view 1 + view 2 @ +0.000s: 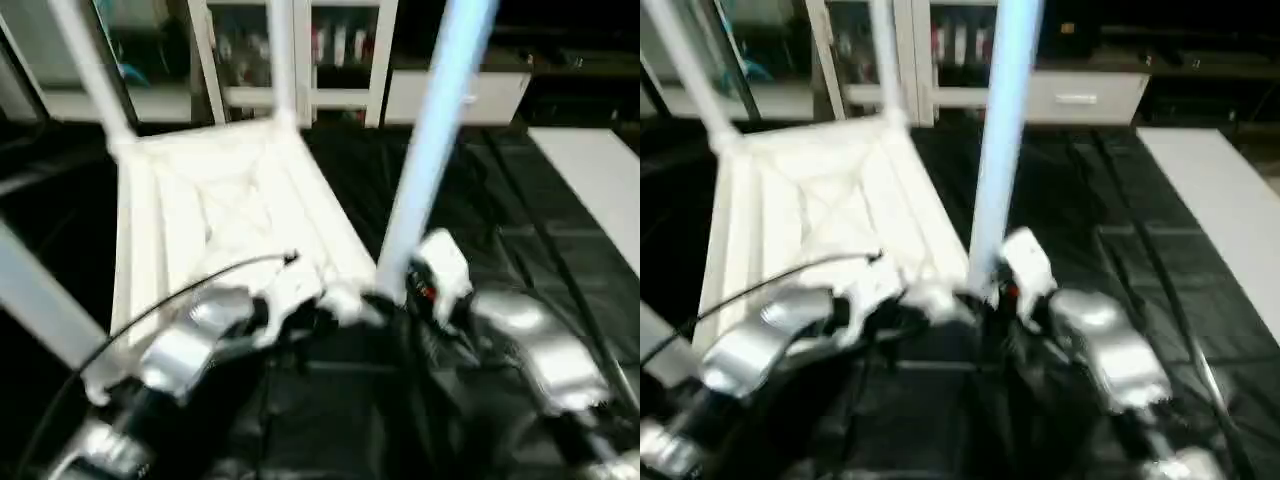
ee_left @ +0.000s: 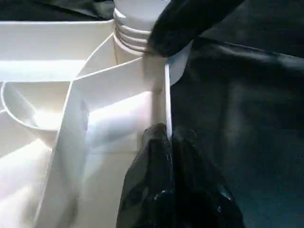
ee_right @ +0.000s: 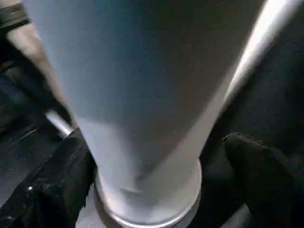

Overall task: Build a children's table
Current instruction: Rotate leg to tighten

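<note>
The children's table lies upside down: its white tabletop [image 1: 220, 200] shows its X-ribbed underside. Two far legs [image 1: 283, 60] stand in the back corner sockets, and another leg [image 1: 40, 300] crosses the near left. My left gripper [image 2: 166, 135] is shut on the tabletop's thin rim wall [image 2: 167, 95], just short of the near right corner socket [image 2: 137, 33]. In that socket stands a long white leg [image 1: 435, 140]. My right gripper [image 3: 152, 161] straddles this leg's base, open, with one finger [image 3: 261, 175] clearly apart from the tube.
A flat white board [image 1: 600, 180] lies at the right on the black cloth [image 1: 500, 200]. White cabinets [image 1: 340, 60] line the back. A black cable [image 1: 200, 280] arcs over my left forearm.
</note>
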Controlling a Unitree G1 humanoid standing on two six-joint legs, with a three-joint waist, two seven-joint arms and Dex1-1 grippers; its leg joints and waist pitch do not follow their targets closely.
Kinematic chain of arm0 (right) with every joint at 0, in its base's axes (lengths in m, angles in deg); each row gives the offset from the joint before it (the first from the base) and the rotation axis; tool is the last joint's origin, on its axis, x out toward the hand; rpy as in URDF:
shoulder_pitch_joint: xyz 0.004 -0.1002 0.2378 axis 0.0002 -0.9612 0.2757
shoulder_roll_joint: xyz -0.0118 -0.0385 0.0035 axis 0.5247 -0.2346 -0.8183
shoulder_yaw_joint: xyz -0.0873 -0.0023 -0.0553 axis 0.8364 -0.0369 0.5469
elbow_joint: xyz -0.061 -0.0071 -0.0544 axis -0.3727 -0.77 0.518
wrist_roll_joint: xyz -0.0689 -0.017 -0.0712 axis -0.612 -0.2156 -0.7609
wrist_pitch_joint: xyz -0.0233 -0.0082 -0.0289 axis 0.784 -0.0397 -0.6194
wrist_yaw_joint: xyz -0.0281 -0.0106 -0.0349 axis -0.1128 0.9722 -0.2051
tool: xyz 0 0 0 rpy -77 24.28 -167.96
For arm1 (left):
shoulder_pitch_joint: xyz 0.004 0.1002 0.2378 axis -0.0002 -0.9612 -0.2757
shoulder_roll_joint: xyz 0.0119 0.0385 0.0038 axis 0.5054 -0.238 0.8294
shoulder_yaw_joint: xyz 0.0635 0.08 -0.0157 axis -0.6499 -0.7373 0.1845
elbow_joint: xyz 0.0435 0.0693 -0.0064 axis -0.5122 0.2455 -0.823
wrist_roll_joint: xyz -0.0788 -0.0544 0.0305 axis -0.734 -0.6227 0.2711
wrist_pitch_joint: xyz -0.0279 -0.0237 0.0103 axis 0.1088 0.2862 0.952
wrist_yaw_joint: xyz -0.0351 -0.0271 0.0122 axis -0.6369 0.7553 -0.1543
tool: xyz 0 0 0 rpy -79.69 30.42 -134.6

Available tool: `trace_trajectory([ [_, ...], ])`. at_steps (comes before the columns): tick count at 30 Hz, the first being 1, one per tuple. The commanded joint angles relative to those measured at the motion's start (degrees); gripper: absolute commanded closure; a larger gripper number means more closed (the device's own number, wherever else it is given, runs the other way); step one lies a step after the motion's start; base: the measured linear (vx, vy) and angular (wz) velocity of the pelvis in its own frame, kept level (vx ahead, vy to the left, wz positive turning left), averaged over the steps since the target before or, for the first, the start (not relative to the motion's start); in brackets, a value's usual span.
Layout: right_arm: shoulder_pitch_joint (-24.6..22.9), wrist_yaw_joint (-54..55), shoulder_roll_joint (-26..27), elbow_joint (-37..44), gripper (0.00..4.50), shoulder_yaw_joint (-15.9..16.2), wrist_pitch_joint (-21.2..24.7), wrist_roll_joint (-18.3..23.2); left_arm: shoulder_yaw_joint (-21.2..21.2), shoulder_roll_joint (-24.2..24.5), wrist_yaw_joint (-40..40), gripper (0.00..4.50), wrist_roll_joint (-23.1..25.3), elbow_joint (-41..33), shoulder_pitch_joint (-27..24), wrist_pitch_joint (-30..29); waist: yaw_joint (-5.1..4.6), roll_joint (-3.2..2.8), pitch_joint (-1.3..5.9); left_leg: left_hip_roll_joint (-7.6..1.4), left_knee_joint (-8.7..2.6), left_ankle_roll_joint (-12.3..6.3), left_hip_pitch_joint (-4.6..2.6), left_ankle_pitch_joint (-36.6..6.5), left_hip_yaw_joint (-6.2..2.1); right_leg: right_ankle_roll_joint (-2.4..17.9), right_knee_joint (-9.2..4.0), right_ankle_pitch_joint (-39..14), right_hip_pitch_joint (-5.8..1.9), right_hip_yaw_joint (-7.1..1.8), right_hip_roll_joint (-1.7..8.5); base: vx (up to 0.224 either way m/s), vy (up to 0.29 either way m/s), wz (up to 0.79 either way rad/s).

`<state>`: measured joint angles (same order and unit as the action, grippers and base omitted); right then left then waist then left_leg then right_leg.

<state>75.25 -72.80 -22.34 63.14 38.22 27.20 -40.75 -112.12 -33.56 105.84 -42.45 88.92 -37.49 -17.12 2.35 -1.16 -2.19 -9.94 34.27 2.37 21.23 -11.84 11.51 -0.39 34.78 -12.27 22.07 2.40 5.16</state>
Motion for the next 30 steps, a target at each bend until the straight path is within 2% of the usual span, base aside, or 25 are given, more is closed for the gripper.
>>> trace_trajectory([
  [1,-0.3,-3.5,-1.7,2.4,0.05,0.9,0.2,0.7,-2.5,0.0,3.3,4.50,-1.0,-2.0,-0.4,-0.6,-0.15,0.49,2.61,-3.53,-4.35,-3.58,-0.99,-9.1,-1.35,14.3,-3.71,-4.4,-2.01,-2.35,3.03,0.000,0.000,0.00],
  [4,-0.5,-7.1,-3.9,3.5,0.05,1.9,0.4,1.2,-2.5,0.4,3.7,4.50,-1.1,-2.4,-0.5,-0.7,-0.21,0.62,2.46,-3.50,-4.49,-2.41,-0.99,-11.1,-1.45,13.8,-4.00,-8.6,-1.87,-2.43,3.12,0.000,0.000,0.00],
  [6,-0.5,-8.6,-4.7,3.8,0.05,2.1,0.2,1.2,-2.4,0.8,4.2,4.50,-1.4,-2.9,-0.7,-0.9,-0.29,0.76,2.52,-3.49,-4.47,-1.98,-0.96,-11.3,-1.52,13.5,-4.04,-9.3,-1.91,-2.45,3.14,0.000,0.000,0.00],
  [11,0.0,-10.1,-4.8,2.8,0.05,3.1,-0.5,0.7,-2.2,0.9,4.4,4.50,-1.6,-3.5,-0.8,-1.3,-0.28,0.73,2.85,-3.40,-4.11,-3.10,-0.88,-7.7,-1.46,14.5,-3.42,-3.9,-2.04,-2.41,3.06,0.000,0.000,0.00],
  [14,-0.1,-10.5,-4.5,2.7,0.32,3.4,-0.3,0.6,-2.0,0.8,4.1,4.50,-1.5,-3.3,-0.7,-1.2,-0.26,0.81,2.84,-3.35,-3.95,-4.24,-0.77,-6.7,-1.42,15.1,-3.36,-3.0,-2.14,-2.33,3.13,0.000,0.000,0.00],
  [17,0.0,-11.0,-4.4,2.6,0.57,3.5,-0.1,0.6,-1.9,0.9,4.1,4.50,-1.4,-3.2,-0.7,-1.2,-0.27,0.76,2.76,-3.38,-4.02,-3.88,-0.84,-7.7,-1.45,14.9,-3.56,-5.1,-2.10,-2.35,3.13,0.000,0.000,0.00],
  [22,0.0,-11.2,-4.2,2.1,1.11,3.7,-0.2,0.2,-2.0,1.0,4.2,4.50,-1.4,-3.2,-0.7,-1.4,-0.27,0.70,2.82,-3.41,-4.04,-3.47,-0.94,-7.7,-1.46,14.9,-3.44,-4.5,-2.06,-2.32,3.02,0.000,0.000,0.00],
  [28,0.2,-11.4,-3.9,1.5,1.61,4.0,-0.5,-0.3,-2.1,1.0,4.2,4.50,-1.5,-3.3,-0.8,-1.6,-0.23,0.76,2.94,-3.30,-3.80,-4.32,-0.86,-6.3,-1.40,15.5,-3.22,-2.6,-2.22,-2.30,3.04,0.000,0.000,0.00],
  [29,0.3,-11.5,-4.0,1.3,1.65,4.1,-0.7,-0.4,-2.1,1.0,4.2,4.50,-1.5,-3.3,-0.8,-1.7,-0.24,1.06,2.95,-3.32,-3.80,-4.37,-0.84,-6.3,-1.38,15.4,-3.26,-2.8,-2.26,-2.29,3.06,0.000,0.000,0.00],
  [30,0.4,-11.6,-4.0,1.1,1.70,4.2,-0.7,-0.5,-2.1,1.0,4.1,4.50,-1.5,-3.3,-0.8,-1.7,-0.16,0.89,2.94,-3.34,-3.81,-4.37,-0.85,-6.4,-1.42,15.4,-3.24,-3.2,-2.25,-2.30,3.12,0.000,0.000,0.00],
])
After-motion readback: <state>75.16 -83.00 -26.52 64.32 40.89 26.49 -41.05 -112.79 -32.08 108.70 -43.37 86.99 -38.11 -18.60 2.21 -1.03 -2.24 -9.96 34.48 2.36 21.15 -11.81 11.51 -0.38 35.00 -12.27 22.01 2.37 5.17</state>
